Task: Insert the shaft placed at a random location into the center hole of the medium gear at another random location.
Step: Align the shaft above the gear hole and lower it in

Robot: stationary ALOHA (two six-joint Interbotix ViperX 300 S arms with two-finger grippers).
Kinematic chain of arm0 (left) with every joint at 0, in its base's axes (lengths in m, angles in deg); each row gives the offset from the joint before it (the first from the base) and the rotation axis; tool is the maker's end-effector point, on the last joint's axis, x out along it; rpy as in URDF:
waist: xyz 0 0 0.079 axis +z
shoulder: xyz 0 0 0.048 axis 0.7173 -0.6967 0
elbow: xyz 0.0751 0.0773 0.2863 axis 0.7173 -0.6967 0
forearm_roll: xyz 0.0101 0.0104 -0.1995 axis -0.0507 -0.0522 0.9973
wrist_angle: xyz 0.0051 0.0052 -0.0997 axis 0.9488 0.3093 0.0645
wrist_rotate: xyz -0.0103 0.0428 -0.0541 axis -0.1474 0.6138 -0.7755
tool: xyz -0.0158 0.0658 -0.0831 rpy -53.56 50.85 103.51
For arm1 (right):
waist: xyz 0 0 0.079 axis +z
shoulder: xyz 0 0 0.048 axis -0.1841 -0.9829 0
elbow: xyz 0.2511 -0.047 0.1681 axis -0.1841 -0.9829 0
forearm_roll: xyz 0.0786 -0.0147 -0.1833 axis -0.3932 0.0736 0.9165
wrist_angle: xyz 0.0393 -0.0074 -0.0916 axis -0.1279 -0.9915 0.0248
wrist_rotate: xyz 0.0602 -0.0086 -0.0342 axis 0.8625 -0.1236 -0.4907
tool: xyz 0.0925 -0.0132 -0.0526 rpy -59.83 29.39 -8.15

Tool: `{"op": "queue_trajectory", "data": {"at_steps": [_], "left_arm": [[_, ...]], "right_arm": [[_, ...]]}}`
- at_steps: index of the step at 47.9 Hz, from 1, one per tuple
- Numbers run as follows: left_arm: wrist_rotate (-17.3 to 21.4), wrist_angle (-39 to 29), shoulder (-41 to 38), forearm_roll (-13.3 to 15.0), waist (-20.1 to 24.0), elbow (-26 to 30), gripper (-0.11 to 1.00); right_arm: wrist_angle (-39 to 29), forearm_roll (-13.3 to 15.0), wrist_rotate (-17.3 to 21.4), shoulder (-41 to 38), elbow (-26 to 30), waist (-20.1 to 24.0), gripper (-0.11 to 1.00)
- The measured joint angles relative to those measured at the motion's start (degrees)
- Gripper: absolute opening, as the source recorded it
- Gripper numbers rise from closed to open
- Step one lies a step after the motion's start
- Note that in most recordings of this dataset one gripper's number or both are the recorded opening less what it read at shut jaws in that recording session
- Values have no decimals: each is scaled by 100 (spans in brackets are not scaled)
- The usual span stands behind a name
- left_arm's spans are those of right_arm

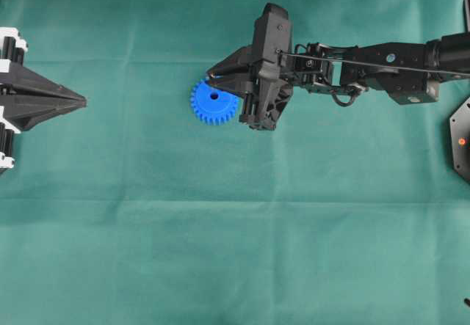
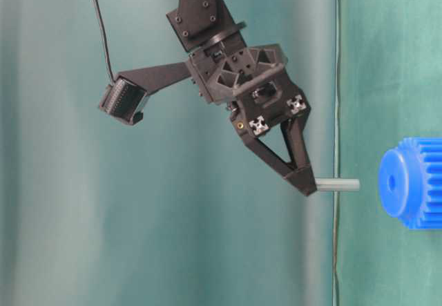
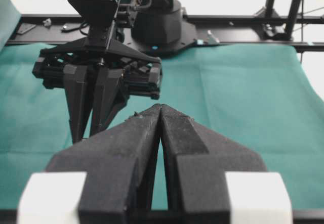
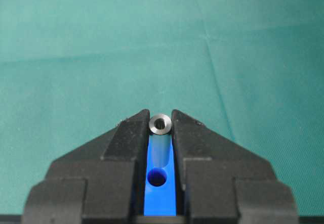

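Right gripper (image 2: 309, 185) clamped on shaft (image 2: 338, 185), above medium gear (image 2: 413, 182), apart from center hole (image 2: 392, 181); left gripper (image 3: 160, 112) closed, empty.

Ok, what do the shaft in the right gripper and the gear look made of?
Shaft: likely metal, silvery-grey, with a bright sheen on its ring-shaped end; it reads matte grey from table level. Medium gear: probably moulded plastic, uniform saturated blue, smooth, dull, no glints. Right gripper fingers: matte black, grainy, perhaps printed plastic.

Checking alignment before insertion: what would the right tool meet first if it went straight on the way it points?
Probably the medium gear: the shaft held by the right tool points at its face, roughly near the center hole.
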Motion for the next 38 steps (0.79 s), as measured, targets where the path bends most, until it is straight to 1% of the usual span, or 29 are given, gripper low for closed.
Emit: {"op": "queue_trajectory", "data": {"at_steps": [8, 24, 38], "left_arm": [[0, 0, 0, 9, -9, -9, 0], [0, 0, 0, 0, 0, 0, 0], [0, 0, 9, 9, -9, 0, 0]], "right_arm": [[18, 0, -9, -18, 0, 0, 14], [132, -9, 0, -396, 35, 0, 14], [167, -26, 0, -439, 62, 0, 14]]}}
